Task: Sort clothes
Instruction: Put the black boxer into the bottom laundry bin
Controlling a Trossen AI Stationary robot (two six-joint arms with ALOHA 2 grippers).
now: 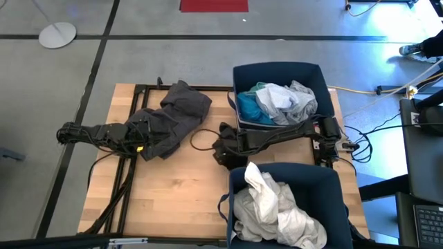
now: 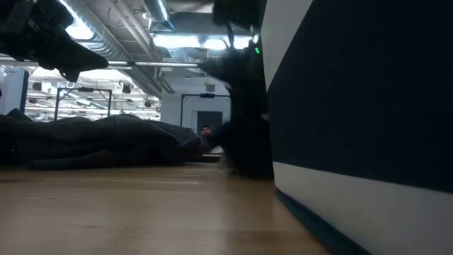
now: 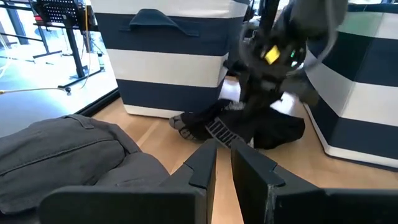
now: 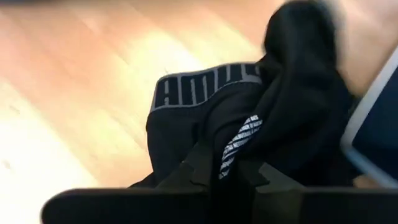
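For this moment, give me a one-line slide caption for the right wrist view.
Right gripper shut on a black garment lying on the wooden table beside a bin.

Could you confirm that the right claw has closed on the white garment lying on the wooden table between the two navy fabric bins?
Not quite: the right claw is shut on a black fabric garment with a grey lettered waistband, not a white one. It does lie on the wooden table between the two navy fabric bins, as the right wrist view and high view show.
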